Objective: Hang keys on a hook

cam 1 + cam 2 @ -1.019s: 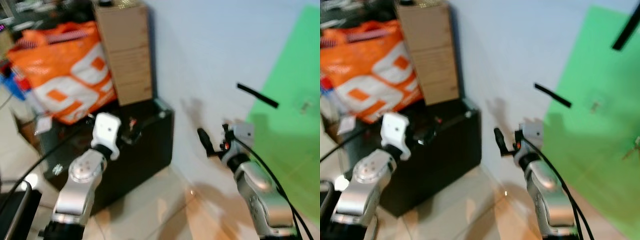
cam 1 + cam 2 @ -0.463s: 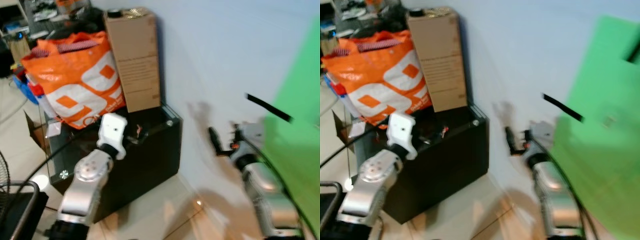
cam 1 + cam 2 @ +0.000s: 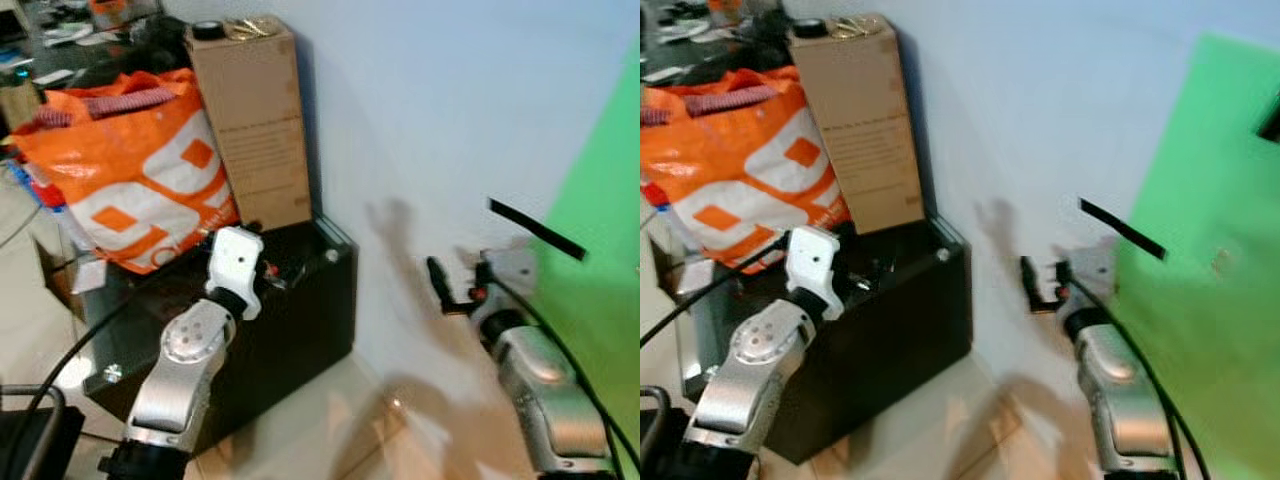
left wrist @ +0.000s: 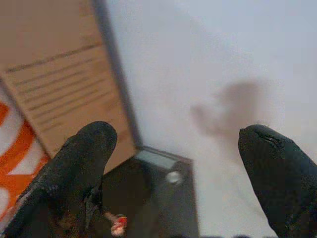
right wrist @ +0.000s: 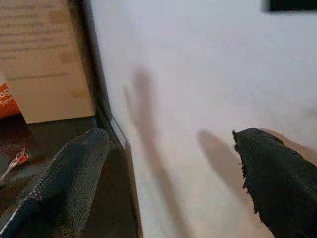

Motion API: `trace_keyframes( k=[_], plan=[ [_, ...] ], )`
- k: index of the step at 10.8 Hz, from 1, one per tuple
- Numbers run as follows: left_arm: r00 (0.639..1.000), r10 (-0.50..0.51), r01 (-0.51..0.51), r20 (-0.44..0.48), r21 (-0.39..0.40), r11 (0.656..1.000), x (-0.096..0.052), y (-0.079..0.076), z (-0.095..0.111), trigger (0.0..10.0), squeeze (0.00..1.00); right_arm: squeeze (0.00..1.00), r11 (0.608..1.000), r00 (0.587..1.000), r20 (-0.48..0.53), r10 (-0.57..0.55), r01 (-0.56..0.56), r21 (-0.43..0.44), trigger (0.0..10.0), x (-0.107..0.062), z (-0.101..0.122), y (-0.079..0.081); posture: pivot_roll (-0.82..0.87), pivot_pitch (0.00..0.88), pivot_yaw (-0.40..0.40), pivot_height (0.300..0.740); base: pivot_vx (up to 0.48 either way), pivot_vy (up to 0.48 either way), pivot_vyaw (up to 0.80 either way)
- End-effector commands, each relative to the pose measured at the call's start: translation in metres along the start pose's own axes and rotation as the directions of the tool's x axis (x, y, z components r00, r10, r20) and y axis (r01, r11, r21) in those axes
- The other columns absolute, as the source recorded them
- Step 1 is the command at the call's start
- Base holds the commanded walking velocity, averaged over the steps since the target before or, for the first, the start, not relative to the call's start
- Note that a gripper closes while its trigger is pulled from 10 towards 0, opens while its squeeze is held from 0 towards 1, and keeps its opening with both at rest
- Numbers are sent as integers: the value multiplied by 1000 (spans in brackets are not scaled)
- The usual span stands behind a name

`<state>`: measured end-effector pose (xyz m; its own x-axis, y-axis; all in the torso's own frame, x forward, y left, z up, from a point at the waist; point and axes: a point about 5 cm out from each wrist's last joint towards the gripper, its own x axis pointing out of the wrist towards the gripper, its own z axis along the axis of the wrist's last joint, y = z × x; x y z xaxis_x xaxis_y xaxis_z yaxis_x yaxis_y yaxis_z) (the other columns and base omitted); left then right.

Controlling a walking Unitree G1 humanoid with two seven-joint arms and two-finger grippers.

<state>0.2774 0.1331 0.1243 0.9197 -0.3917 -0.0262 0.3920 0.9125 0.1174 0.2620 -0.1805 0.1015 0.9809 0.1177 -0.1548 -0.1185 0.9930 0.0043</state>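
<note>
closing on the cabinet, keys not yet in my grip

over the last second my head has swung back toward the black cabinet [image 3: 300, 300], so the cardboard box [image 3: 255, 120] and the orange bag [image 3: 140, 170] now sit sharper and fuller in view, and the green panel [image 3: 600, 240] has slid to the right edge. my arms kept their raised pose. i read that as lining up for the pickup, with the hanging all to come.

the keys [image 4: 117, 225] lie on the cabinet's dark top near its front edge, close to the foot of the box; a small red tag marks them, also visible from my right wrist [image 5: 17, 159]. i can make out no hook for certain; a black bar [image 3: 535, 228] sits on the wall beside the green panel.

my left gripper [image 4: 178, 173] is spread wide and empty, above the cabinet top, short of the keys and touching nothing. my right gripper [image 5: 168, 183] is also splayed, holding nothing, raised near the white wall [image 3: 430, 120].
</note>
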Motion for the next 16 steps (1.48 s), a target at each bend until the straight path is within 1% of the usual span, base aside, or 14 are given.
trace_keyframes(
  k=[1, 5, 12, 14, 16],
  plan=[
    [999, 32, -32, -4, 21, 999, -2, 11, 1, 10000, 0, 1000, 999, 998, 20, 53, -53, 6, 10000, 3, 4, 13, -42, 0, 53, 740, 330, 0, 463],
    [999, 34, -34, -9, 17, 999, -3, 9, 0, 10000, 0, 1000, 998, 998, 15, 55, -55, -6, 10000, 3, 3, 12, -43, 0, 48, 740, 331, 0, 800],
    [999, 30, -30, -20, 27, 999, -6, 10, -3, 10000, 0, 1000, 996, 996, 1, 84, -84, -37, 10000, 5, 1, 15, -32, 0, 39, 740, 332, 0, 0],
    [999, 30, -30, -21, 28, 999, -6, 10, -3, 10000, 0, 1000, 995, 996, -8, 88, -88, -43, 10000, 6, 0, 16, -30, 0, 38, 740, 326, 0, 475],
    [999, 31, -31, -22, 30, 999, -7, 10, -3, 10000, 0, 1000, 995, 996, -16, 85, -85, -51, 10000, 7, -2, 15, -28, 0, 37, 740, 330, 0, 800]
  ],
)
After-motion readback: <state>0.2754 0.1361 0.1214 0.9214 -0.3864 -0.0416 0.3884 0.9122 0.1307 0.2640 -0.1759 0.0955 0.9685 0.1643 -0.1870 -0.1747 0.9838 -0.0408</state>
